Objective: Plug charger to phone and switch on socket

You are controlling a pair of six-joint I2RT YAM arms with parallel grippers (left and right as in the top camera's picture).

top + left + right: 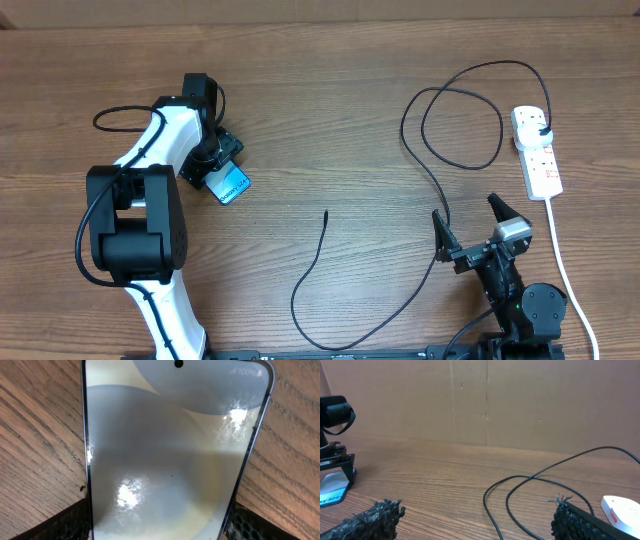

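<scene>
The phone [233, 186], with its cyan-blue screen up, lies at the left of the wooden table. My left gripper [220, 162] is shut on its far end. In the left wrist view the phone [165, 450] fills the frame between the two fingers [160, 522]. The black charger cable [312, 270] lies loose, its connector tip [327, 213] free at mid-table. Its white plug [541, 127] sits in the white socket strip [540, 160] at the right. My right gripper [465, 210] is open and empty beside the cable, which loops ahead of its fingers [477, 520].
The strip's white cord [565, 270] runs down the right side past the right arm's base. A brown cardboard wall [485, 400] stands behind the table. The strip's end shows in the right wrist view [622, 510], and the phone shows there at the far left [331, 494].
</scene>
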